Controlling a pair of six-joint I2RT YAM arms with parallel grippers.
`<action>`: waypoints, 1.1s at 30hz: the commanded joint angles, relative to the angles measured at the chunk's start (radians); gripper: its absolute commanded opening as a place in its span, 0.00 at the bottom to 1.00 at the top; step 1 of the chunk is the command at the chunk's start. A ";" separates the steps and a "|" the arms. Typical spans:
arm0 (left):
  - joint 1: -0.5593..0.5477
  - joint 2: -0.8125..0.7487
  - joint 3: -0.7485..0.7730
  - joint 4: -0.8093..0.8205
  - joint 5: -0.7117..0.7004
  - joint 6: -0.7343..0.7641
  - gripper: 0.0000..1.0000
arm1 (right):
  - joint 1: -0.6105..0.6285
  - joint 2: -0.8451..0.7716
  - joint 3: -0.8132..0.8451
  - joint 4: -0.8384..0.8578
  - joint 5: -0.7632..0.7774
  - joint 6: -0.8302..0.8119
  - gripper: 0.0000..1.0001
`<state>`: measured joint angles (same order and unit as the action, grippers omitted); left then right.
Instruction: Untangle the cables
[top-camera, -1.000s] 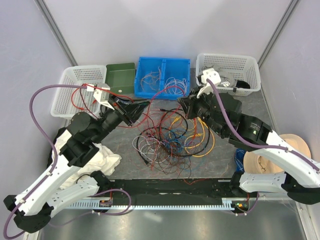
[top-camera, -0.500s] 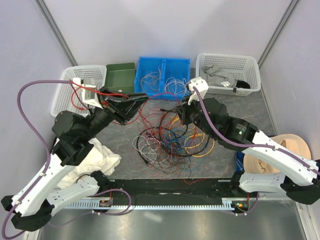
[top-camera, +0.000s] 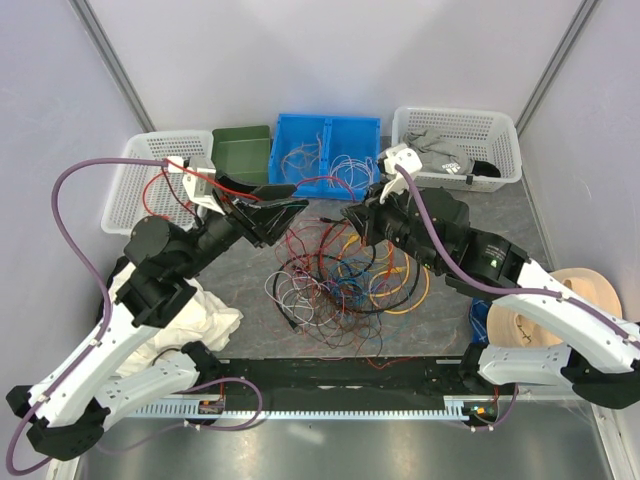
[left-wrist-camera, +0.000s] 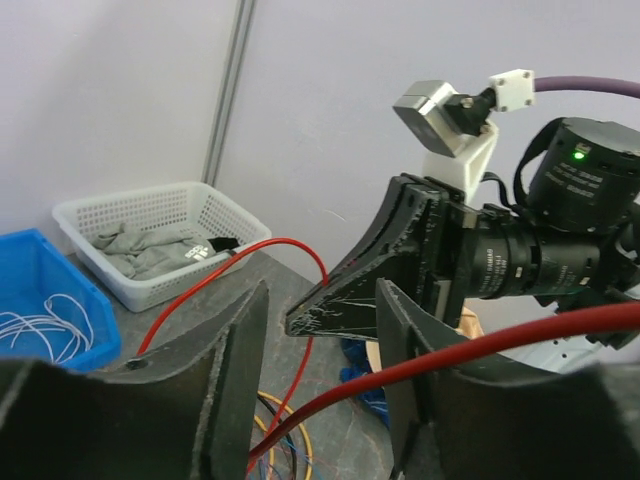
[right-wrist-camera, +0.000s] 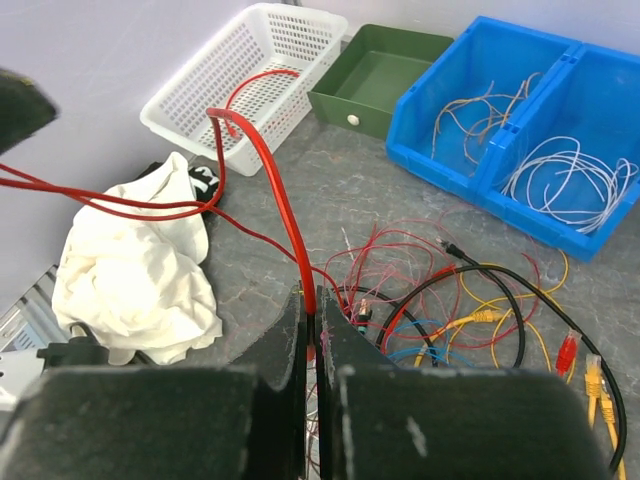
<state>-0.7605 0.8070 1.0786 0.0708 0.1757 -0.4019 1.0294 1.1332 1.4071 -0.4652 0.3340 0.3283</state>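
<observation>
Found the cables (top-camera: 345, 275) heaped in one loose tangle on the worktop (top-camera: 245, 285), below and between the two tools: red, orange, yellow, blue, white and black strands crossing one another, yellow plug ends showing on the right tool's side of the heap.

Traced one red cable (right-wrist-camera: 270, 170) up out of the heap into the right tool (right-wrist-camera: 312, 320). Recorded that tool as clenched on the red cable, fingers pressed together with the strand pinched between them. Followed the cable beyond the tool, up and away to a bend near the left basket (right-wrist-camera: 250, 90).

Recorded the left tool (left-wrist-camera: 322, 290) as released: fingers partly open, gripping nothing, the red cable lying loose across one finger (left-wrist-camera: 420, 370) and dropping through the gap. Noted the right tool's tip just ahead of those open fingers; contact not confirmed.

Logged beyond both tools a blue bin (top-camera: 329, 121) with loose wires (right-wrist-camera: 560, 180) in its two compartments. Logged a green tray (top-camera: 240, 155) beside it, on the left tool's side. Logged beyond the right tool the right basket (top-camera: 455, 120), with grey cloth (top-camera: 435, 150) inside. Logged a white cloth (top-camera: 205, 315) bunched on the worktop behind the left tool.
</observation>
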 joint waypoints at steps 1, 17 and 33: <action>0.000 0.015 -0.008 -0.002 -0.048 0.054 0.58 | -0.003 -0.026 0.044 0.003 -0.042 -0.009 0.00; 0.001 0.041 -0.080 0.107 0.002 0.259 0.72 | -0.003 -0.026 0.222 -0.070 -0.283 0.032 0.00; 0.001 0.133 -0.042 0.193 0.060 0.264 0.80 | -0.005 0.068 0.388 -0.144 -0.452 0.098 0.00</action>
<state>-0.7605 0.9089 1.0092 0.1680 0.1715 -0.1341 1.0290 1.1721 1.7348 -0.6113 -0.0528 0.3954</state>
